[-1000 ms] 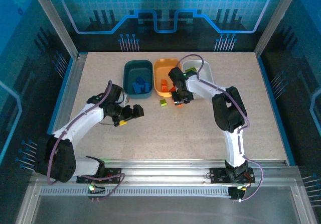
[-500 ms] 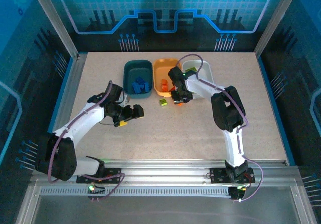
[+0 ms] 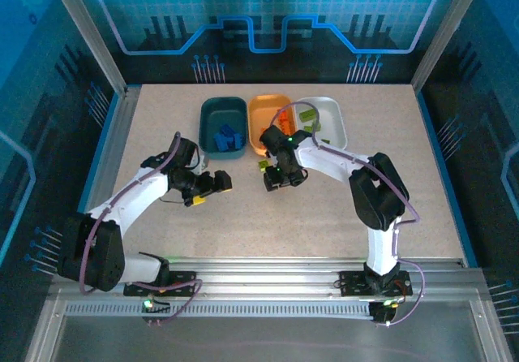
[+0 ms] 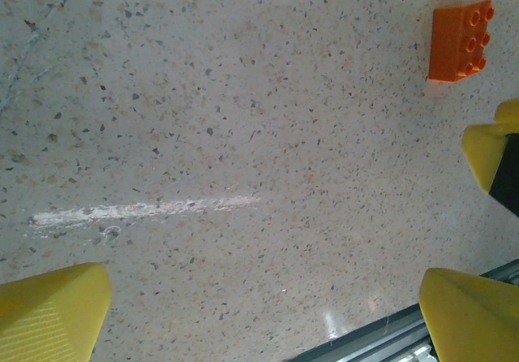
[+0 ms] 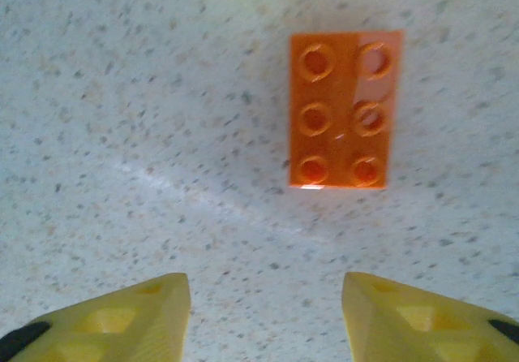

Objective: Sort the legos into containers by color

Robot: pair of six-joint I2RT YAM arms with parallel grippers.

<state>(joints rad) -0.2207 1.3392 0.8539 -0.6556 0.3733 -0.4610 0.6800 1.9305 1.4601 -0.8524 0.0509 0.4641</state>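
Note:
Three tubs stand in a row at the back: dark teal with blue legos, orange, and white with lime green legos. One orange lego lies studs up on the table just ahead of my open right gripper, untouched. In the top view that gripper hovers in front of the orange tub, beside a lime green lego. My left gripper is open over bare table; the same orange lego lies far off to its upper right.
The speckled tabletop stretches toward the arm bases. Metal frame rails run along the table's left edge and near edge. A yellow finger of the right gripper shows at the edge of the left wrist view.
My right gripper has swung from the front of the orange and white tubs out to the left and nearer, over the table, uncovering the white tub. The left arm has barely moved.

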